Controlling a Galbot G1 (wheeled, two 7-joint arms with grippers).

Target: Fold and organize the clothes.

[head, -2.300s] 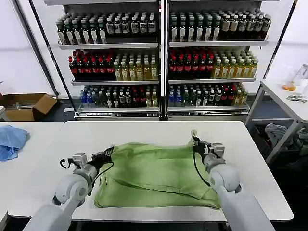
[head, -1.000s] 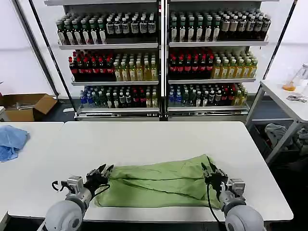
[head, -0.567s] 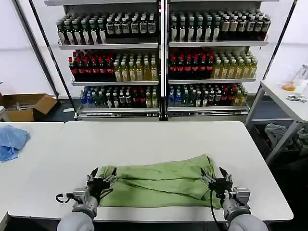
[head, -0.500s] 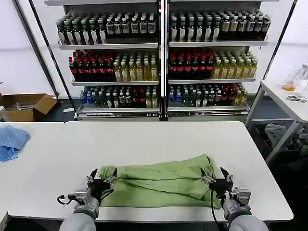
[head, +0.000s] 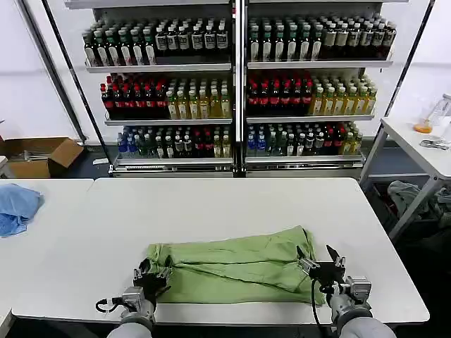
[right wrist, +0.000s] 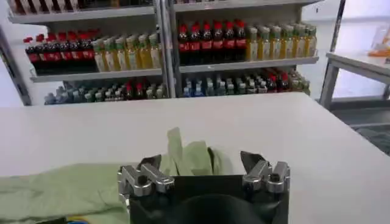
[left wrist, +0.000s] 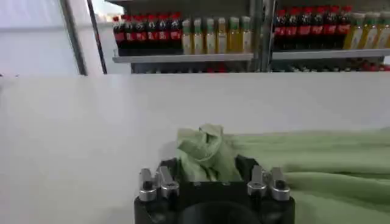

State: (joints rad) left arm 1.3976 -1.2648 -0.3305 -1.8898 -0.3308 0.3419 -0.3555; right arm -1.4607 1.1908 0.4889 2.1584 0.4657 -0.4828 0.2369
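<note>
Green shirt (head: 236, 264) lies folded into a long band across the near half of the white table (head: 211, 201), a loose bunched corner at each end.

Left gripper (head: 150, 276) at the shirt's left end, low at the table's near edge. Fingers shut, perhaps on a thin fold. In the left wrist view the crumpled shirt corner (left wrist: 204, 153) sits just ahead of the left gripper (left wrist: 208, 173), at the shut fingers; contact with them hard to judge from this angle.

Right gripper (head: 321, 262) at the shirt's right end, spread wide. In the right wrist view the raised fabric tip (right wrist: 186, 155) stands just beyond the right gripper (right wrist: 201, 165), apparently free of both fingers.

Light blue cloth (head: 17, 206) lies well apart from the shirt, on the neighbouring table to its left. Bottle shelves (head: 236, 84) stand behind the shirt's table.
</note>
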